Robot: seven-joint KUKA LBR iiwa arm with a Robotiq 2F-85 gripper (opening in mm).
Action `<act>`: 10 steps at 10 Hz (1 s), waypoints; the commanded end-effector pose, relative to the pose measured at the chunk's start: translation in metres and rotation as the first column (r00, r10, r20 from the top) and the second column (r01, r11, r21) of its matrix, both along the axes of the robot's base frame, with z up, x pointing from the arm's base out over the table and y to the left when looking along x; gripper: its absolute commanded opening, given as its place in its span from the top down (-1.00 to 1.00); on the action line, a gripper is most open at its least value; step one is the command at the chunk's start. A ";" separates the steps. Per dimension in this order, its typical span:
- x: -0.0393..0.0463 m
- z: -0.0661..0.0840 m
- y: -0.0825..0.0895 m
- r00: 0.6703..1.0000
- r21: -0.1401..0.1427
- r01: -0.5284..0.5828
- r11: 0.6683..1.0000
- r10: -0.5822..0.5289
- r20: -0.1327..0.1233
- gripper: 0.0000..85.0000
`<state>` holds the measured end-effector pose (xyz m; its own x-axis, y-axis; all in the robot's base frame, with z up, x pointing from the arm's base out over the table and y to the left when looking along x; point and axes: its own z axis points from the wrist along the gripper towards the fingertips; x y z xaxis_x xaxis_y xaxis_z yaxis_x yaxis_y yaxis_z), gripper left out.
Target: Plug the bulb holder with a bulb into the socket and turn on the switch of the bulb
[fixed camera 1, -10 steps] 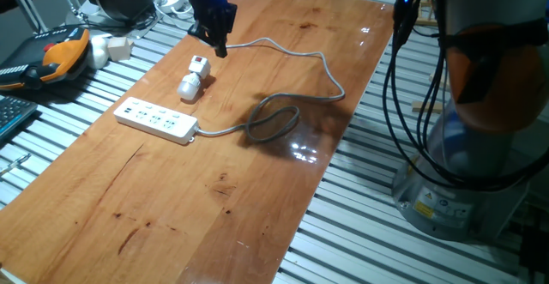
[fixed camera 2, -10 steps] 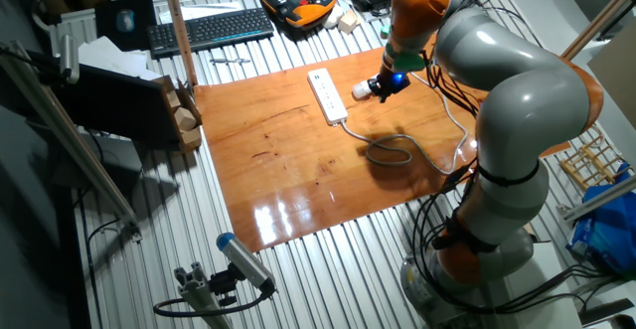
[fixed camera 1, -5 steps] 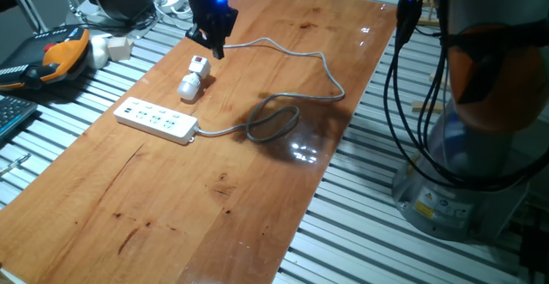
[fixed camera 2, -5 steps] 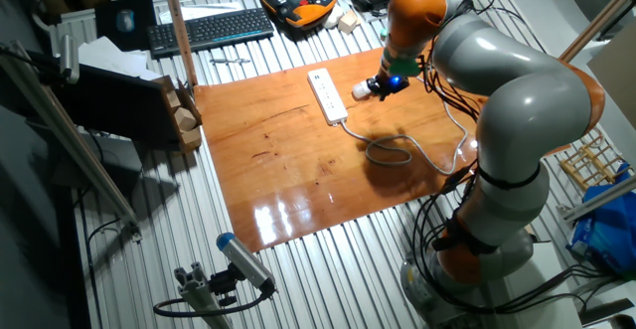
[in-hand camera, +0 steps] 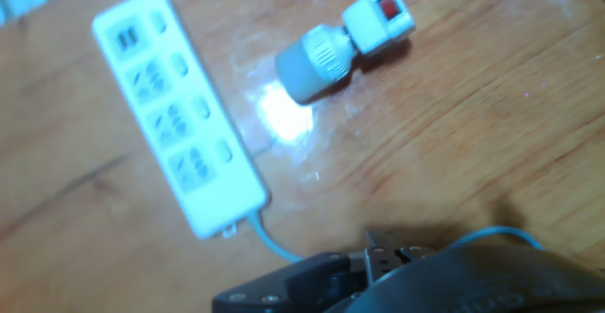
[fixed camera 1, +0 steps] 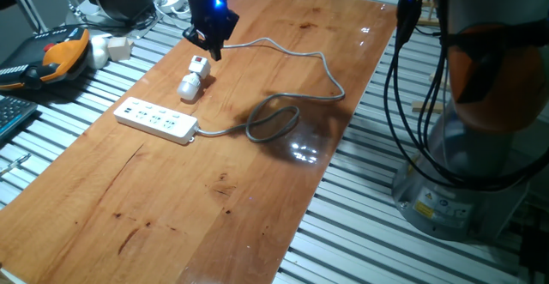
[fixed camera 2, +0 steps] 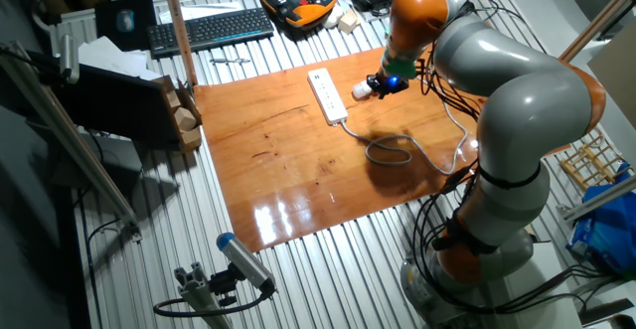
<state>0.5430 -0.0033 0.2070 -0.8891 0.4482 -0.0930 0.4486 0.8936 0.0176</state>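
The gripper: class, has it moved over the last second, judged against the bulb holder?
Yes. In one fixed view the gripper has shifted slightly, ending just above the bulb holder, which has stayed put beside the socket.

Near the top centre of the frame, the white socket [fixed camera 2: 326, 95] lies lengthwise on the wooden table [fixed camera 2: 288, 170] — its grey cable [fixed camera 2: 393, 150] loops toward the lower right. Just right of it, the bulb holder [fixed camera 2: 363, 89] lies under the blue-lit gripper [fixed camera 2: 388, 83] — jaw state unclear
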 end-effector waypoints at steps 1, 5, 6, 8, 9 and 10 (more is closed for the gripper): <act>0.0017 -0.001 -0.002 0.990 -0.004 0.143 0.990 -0.143 0.010 1.00; 0.0138 -0.002 -0.021 0.984 0.018 0.178 0.984 -0.178 -0.016 1.00; 0.0146 -0.002 -0.021 0.981 0.010 0.192 0.981 -0.192 -0.016 1.00; 0.0159 0.000 -0.023 0.975 0.011 0.220 0.975 -0.219 -0.039 1.00; 0.0173 0.000 -0.023 0.972 0.022 0.231 0.973 -0.229 -0.049 1.00; 0.0199 0.000 -0.023 0.969 0.017 0.243 0.970 -0.242 -0.057 1.00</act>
